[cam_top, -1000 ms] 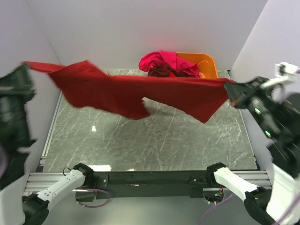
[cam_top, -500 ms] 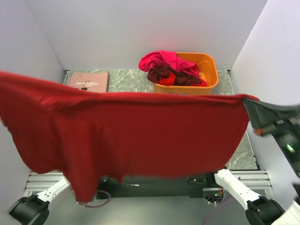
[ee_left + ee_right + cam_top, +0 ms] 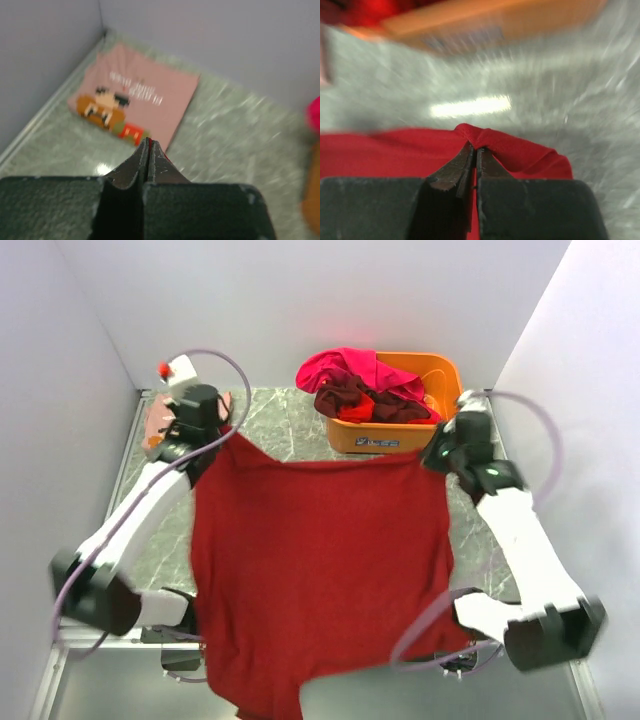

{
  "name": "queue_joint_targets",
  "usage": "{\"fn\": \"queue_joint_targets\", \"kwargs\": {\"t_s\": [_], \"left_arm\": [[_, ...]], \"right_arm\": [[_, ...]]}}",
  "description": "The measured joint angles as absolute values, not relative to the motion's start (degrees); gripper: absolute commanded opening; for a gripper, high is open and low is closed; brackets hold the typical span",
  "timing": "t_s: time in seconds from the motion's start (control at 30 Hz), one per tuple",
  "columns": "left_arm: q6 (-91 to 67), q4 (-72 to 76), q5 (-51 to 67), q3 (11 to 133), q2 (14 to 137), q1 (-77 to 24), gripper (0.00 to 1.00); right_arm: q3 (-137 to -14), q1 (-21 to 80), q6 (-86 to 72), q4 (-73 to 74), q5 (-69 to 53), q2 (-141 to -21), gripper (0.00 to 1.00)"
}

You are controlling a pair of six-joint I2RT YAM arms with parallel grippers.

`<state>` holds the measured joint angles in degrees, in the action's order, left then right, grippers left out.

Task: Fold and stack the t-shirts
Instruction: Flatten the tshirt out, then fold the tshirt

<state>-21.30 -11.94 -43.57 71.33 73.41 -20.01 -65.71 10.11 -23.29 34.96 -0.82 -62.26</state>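
The plain dark red t-shirt (image 3: 320,560) is spread in the air above the table, its far edge stretched between both grippers and its near end hanging over the front edge. My left gripper (image 3: 215,443) is shut on its far left corner; only a red sliver shows between the jaws in the left wrist view (image 3: 148,142). My right gripper (image 3: 440,455) is shut on the far right corner, pinching the hem (image 3: 485,137) well above the table. The folded dusty pink t-shirt (image 3: 135,95) with pixel print lies flat at the back left, just beyond my left gripper.
The orange tub (image 3: 445,375) stands at the back centre-right holding a magenta t-shirt (image 3: 345,368) and a maroon one (image 3: 350,398); it shows blurred in the right wrist view (image 3: 495,20). White walls close in the table on the left, back and right.
The red t-shirt was held high and swung toward the camera; now both arms reach to the far side and the shirt is coming down, still in the air above the table.
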Motion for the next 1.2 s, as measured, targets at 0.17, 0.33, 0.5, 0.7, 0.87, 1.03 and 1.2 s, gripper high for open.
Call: {"fn": "queue_joint_targets", "kwargs": {"t_s": [0.17,0.33,0.5,0.7,0.87,1.03,1.2], "left_arm": [[-24.0,-9.2,-38.3,67.8,85.3,-14.9,0.01],[-25.7,-7.7,-35.3,73.7,99.4,-13.1,0.01],[-26.2,-7.5,-32.6,78.3,107.4,-13.0,0.01],[-27.5,-8.3,-32.2,79.1,107.5,-12.9,0.01],[-32.2,-13.7,-32.4,77.7,103.1,-12.9,0.01],[-41.4,-22.6,-32.4,73.8,92.9,-13.0,0.01],[-52.2,-33.3,-33.0,68.7,83.5,-14.3,0.01]], "right_arm": [[-57.8,7.2,-23.0,27.3,-6.1,-75.8,0.00],[-61.2,6.1,-22.4,23.0,-7.2,-90.0,0.00],[-65.8,5.8,-21.5,22.7,-6.9,-95.1,0.00],[-68.4,5.4,-20.8,22.3,-6.7,-96.1,0.00],[-68.4,5.3,-20.4,22.9,-7.1,-96.0,0.00],[-68.2,5.3,-19.9,24.8,-7.6,-95.3,0.00],[-67.6,5.3,-19.6,26.4,-8.6,-93.3,0.00]]}}
